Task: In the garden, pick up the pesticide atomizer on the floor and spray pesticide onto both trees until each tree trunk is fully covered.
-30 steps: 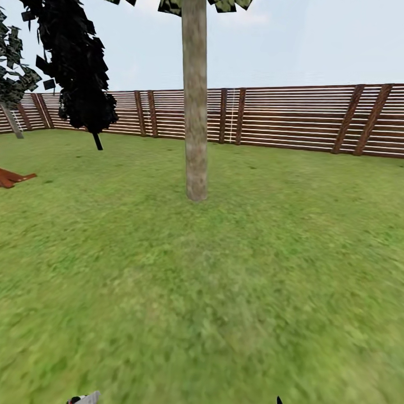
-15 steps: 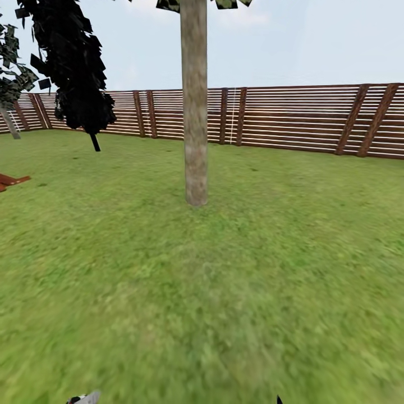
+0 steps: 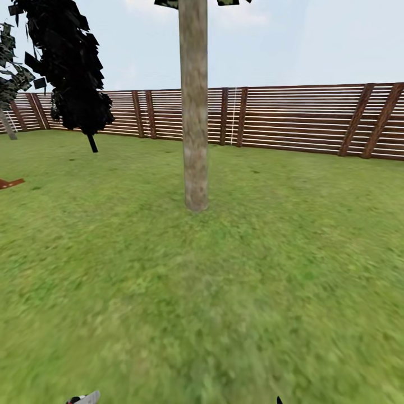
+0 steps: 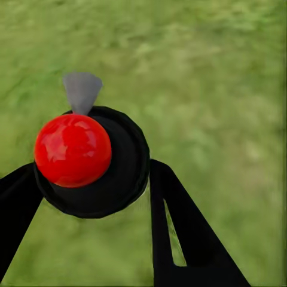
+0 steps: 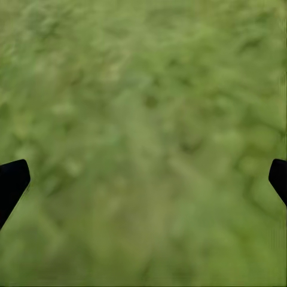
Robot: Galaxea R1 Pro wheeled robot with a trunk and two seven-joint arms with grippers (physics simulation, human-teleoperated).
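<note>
A tall tree with a thick grey-beige tree trunk (image 3: 194, 112) stands straight ahead on the lawn, its foliage cut off by the frame's upper edge. Far off at the left edge a second tree (image 3: 7, 84) shows ragged grey-green leaves over a thin-looking trunk. In the left wrist view my left gripper (image 4: 89, 179) is shut on the pesticide atomizer (image 4: 122, 173), seen as a dark round body with a glossy red dome and a grey nozzle. Its whitish head (image 3: 84, 399) peeks in at the head view's lower edge. My right gripper (image 5: 143, 179) hangs open over grass.
A brown slatted fence (image 3: 292, 115) runs across the back of the garden. A black-leaved leaning tree (image 3: 73, 62) stands at the back left. A red-brown object (image 3: 8, 183) lies at the left edge. Grass floor (image 3: 224, 292) stretches between me and the trunk.
The whole view has shifted: the camera has come nearer to the trunk, whose base sits lower and larger. The red-brown object has slid towards the left edge. Both grippers are unchanged.
</note>
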